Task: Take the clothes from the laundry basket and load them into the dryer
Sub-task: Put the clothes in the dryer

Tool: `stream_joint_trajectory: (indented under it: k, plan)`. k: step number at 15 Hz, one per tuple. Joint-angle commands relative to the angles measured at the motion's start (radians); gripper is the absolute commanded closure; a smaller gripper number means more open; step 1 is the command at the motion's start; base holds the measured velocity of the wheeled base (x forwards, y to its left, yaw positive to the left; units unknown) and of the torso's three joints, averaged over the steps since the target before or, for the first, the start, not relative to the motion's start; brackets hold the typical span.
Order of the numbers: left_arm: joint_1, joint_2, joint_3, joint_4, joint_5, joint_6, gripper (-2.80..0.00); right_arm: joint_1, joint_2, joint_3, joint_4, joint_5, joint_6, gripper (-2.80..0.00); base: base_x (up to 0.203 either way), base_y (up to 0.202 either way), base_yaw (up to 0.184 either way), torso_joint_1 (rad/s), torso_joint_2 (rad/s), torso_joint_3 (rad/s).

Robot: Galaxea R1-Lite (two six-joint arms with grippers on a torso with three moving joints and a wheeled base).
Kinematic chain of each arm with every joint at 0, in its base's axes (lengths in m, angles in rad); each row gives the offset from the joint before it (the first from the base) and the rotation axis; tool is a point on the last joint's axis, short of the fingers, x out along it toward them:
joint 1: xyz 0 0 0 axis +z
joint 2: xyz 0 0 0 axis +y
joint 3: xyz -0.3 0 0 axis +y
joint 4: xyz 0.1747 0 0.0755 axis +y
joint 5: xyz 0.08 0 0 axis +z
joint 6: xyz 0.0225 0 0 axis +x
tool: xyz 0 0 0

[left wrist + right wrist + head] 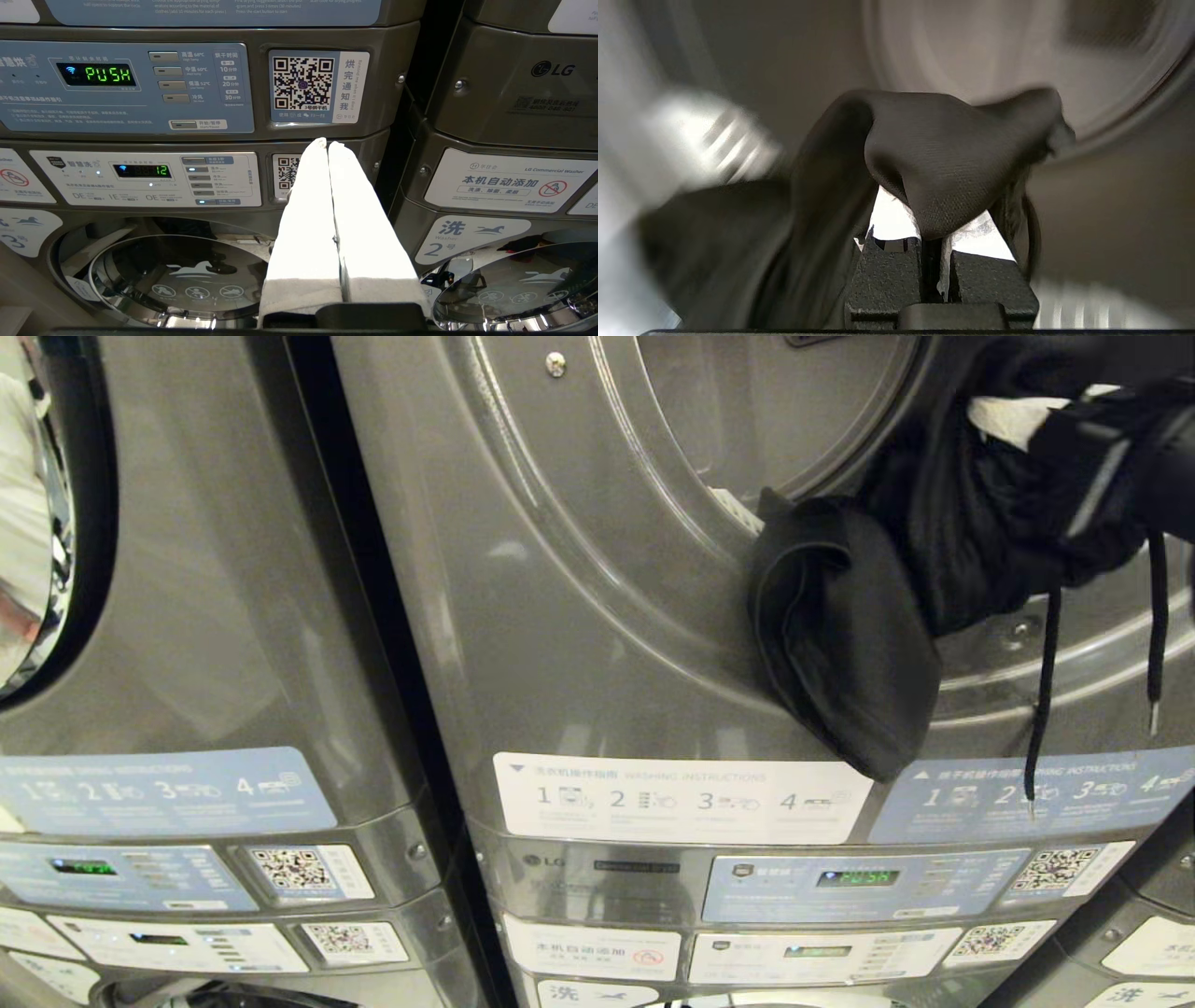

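A black garment (840, 635) with two dangling drawstrings (1041, 700) hangs against the front of the grey dryer (579, 569), just below the round drum opening (775, 411). My right gripper (1013, 415) is at the upper right of the head view, shut on the top of this garment. In the right wrist view the black cloth (952, 154) bunches over the white-wrapped fingers (889, 221) and hides their tips. My left gripper (327, 142) is shut and holds nothing; it points at the control panels lower down. The laundry basket is out of view.
A second grey machine (187, 616) stands to the left, with a dark gap between the two. Below the dryer are the panel showing PUSH (98, 74), a washer panel, and the washer's round glass door (177, 275). Another washer (514, 186) stands beside it.
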Motion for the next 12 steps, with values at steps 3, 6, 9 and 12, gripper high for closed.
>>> stream_joint_trajectory:
  k: [3,6,9,12]
  plan:
    - [0.002,-0.002,0.0,-0.001,0.001,-0.001,0.0,-0.038,0.38,-0.254,-0.204,-0.02,-0.069,0.0,0.0,0.0,0.0,0.0,0.0,0.0]
    - [0.0,-0.002,0.0,-0.001,0.001,-0.001,0.0,-0.065,0.594,-0.676,-0.324,-0.024,-0.191,0.0,0.0,0.0,0.0,0.0,0.0,0.0]
    - [0.0,-0.002,0.0,-0.001,0.001,-0.001,0.0,-0.105,0.673,-0.842,-0.38,-0.042,-0.273,0.0,0.0,0.0,0.0,0.0,0.0,0.0]
    - [0.0,-0.002,0.0,-0.001,0.001,-0.001,0.0,-0.172,0.673,-0.806,-0.442,-0.082,-0.309,0.0,0.0,0.0,0.0,0.0,0.0,0.0]
